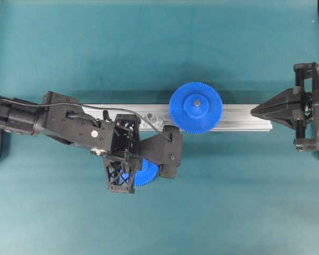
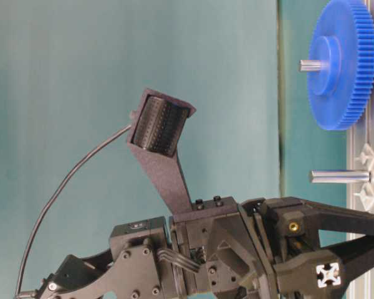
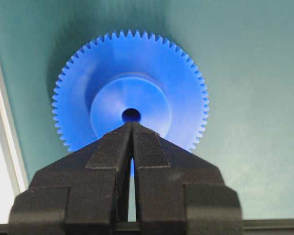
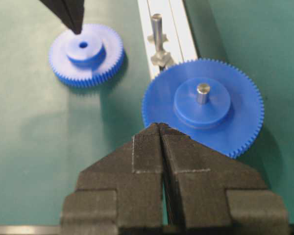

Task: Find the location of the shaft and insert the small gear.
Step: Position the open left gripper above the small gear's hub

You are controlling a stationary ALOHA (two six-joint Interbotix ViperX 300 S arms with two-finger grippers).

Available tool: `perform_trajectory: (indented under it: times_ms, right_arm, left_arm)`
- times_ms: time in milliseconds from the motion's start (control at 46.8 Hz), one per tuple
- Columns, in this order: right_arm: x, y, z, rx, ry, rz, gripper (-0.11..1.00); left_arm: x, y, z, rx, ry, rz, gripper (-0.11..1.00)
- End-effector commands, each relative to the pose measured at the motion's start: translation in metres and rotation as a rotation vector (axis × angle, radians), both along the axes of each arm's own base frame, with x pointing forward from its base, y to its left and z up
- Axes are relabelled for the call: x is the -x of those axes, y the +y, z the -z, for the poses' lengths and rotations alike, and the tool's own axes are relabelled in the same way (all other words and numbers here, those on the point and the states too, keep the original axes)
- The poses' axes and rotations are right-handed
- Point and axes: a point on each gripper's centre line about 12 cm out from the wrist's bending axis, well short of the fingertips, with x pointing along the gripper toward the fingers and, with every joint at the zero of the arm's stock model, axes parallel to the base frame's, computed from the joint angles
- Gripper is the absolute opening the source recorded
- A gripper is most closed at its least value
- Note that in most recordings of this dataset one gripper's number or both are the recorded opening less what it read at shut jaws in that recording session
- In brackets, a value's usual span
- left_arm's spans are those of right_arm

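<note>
The small gear (image 3: 132,98), a blue toothed disc with a raised hub and dark centre hole, lies flat on the green mat (image 1: 228,202). My left gripper (image 3: 132,124) is shut with nothing between its fingers, its tips just over the hub beside the hole. The right wrist view shows the same small gear (image 4: 85,53) under those dark fingertips (image 4: 74,19). The shaft (image 4: 157,27), a thin grey pin on a shiny mount, stands bare on the aluminium rail (image 1: 239,118), also seen as the shaft (image 2: 340,176). My right gripper (image 4: 159,126) is shut and empty, at the rail's right end (image 1: 254,110).
A larger blue gear (image 1: 195,107) with a grey pin in its hub sits on the rail, right of the shaft. The left arm (image 1: 69,123) and its wrist camera mount (image 1: 167,154) cover part of the rail and the small gear from above.
</note>
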Motion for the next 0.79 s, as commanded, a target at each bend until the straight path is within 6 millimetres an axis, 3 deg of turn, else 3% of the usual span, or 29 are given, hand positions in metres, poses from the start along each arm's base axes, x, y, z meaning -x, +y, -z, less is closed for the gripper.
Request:
perform_trajectory:
  times_ms: [0, 598, 683, 769]
  right_arm:
    - [-0.002, -0.001, -0.004, -0.009, -0.013, 0.008, 0.00]
    - [-0.002, -0.001, -0.004, -0.010, -0.013, 0.008, 0.00]
    - [-0.002, -0.001, -0.004, -0.010, -0.011, 0.010, 0.00]
    - [-0.002, -0.001, -0.004, -0.009, -0.013, 0.008, 0.00]
  left_arm:
    - [-0.004, -0.003, -0.012, 0.002, -0.037, 0.011, -0.01]
    - [-0.005, -0.003, -0.006, 0.002, -0.062, 0.020, 0.00]
    - [-0.005, -0.003, -0.004, 0.002, -0.049, 0.014, 0.08]
    - [-0.004, -0.003, -0.002, 0.004, -0.037, 0.006, 0.26]
